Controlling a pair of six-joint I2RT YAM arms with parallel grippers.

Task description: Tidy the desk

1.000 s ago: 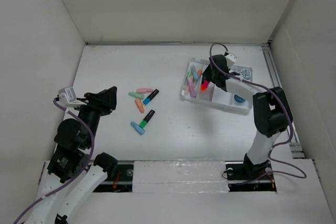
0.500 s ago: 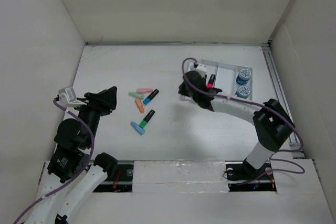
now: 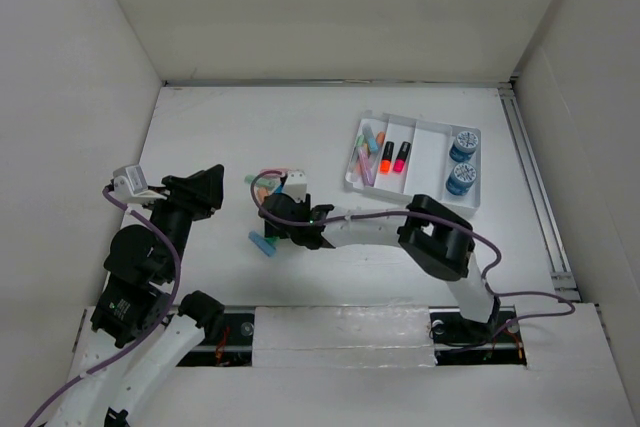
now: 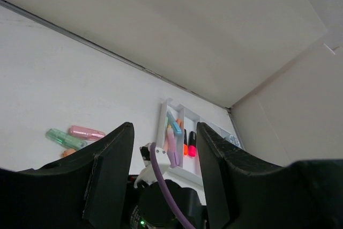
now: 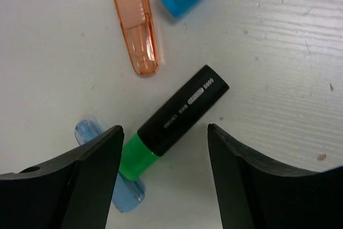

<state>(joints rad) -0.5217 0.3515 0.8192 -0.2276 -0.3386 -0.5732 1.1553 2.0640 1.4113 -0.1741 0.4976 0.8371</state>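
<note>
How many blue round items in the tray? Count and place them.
2, both in the tray, rightmost compartment: far blue round item behind, near blue round item in front. None seems hidden.

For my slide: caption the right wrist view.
Open right gripper poised over a black-and-green highlighter lying on the desk.

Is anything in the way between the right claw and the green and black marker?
Nothing visible. The open right claw hangs straight over the marker, a finger on each side. A blue cap lies by its green end.
</note>
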